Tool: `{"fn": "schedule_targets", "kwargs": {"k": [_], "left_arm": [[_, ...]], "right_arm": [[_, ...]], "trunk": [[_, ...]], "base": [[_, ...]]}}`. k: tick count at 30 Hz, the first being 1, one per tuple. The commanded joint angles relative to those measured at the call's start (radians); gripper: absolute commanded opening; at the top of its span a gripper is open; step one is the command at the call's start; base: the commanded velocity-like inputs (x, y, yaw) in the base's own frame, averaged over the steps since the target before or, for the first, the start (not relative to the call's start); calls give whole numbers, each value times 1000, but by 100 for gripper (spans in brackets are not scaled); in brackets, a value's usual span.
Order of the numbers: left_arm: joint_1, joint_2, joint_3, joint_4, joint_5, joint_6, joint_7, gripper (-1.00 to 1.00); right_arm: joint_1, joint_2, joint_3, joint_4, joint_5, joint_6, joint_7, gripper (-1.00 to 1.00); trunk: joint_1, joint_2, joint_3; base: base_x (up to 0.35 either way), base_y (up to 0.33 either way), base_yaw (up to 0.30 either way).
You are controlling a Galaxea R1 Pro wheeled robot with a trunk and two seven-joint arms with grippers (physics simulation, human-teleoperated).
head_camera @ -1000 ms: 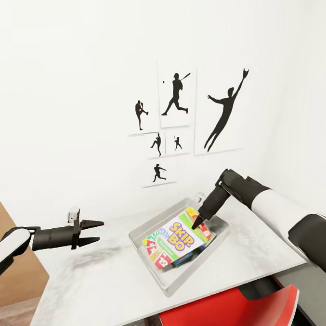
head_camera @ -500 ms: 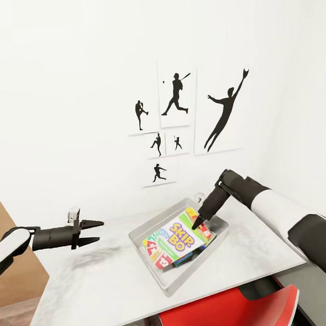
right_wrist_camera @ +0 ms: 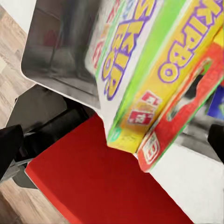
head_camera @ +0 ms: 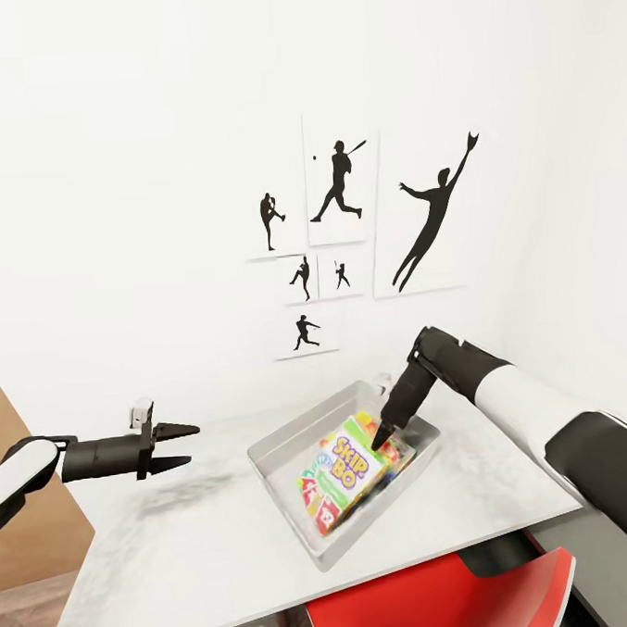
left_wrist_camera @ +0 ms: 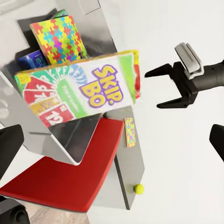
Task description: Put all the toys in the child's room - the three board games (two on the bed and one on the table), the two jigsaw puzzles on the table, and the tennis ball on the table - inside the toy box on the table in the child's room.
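Note:
The grey toy box point(head_camera: 281, 450) sits on the white table point(head_camera: 180, 554). A Skip-Bo board game point(head_camera: 344, 467) leans tilted inside it, over other colourful boxes. In the left wrist view the Skip-Bo game point(left_wrist_camera: 79, 93) stands in front of a jigsaw puzzle box point(left_wrist_camera: 58, 39) in the box. My right gripper point(head_camera: 384, 436) hangs at the game's far end, and the right gripper point(left_wrist_camera: 154, 89) is open, fingers spread beside the game's edge. My left gripper point(head_camera: 178, 447) hovers open over the table, left of the box. A small yellow ball point(left_wrist_camera: 138, 188) shows by a grey edge below.
A red chair point(head_camera: 442, 598) is tucked under the table's front edge. The white wall with baseball silhouette pictures point(head_camera: 342, 177) runs just behind the table. A wooden panel point(head_camera: 20, 526) stands at the left. A small colourful packet point(left_wrist_camera: 130, 132) lies on a grey surface near the chair.
The Skip-Bo game has gone from my right gripper's hold down into the toy box. My right gripper has stayed in about the same place, close to the game. The left arm has not moved.

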Motion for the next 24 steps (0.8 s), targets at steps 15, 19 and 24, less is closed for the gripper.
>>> {"fn": "schedule_targets", "kwargs": {"k": [15, 19, 24], "left_arm": [[-2, 1, -4, 1, -5, -1, -10, 100], [-2, 1, -4, 1, -6, -1, -10, 100], [-2, 2, -4, 1, -4, -1, -11, 100]], "right_arm": [[-23, -10, -6, -6, 3, 15, 15, 100], [-42, -28, -79, -11, -2, 17, 46, 100], [-41, -124, -327, -15, -6, 22, 69, 100]], "trunk": [[1, -2, -3], [1, -2, -3], [1, -2, -3]], "base": [[0, 0, 0], [0, 0, 0], [0, 0, 0]]}}
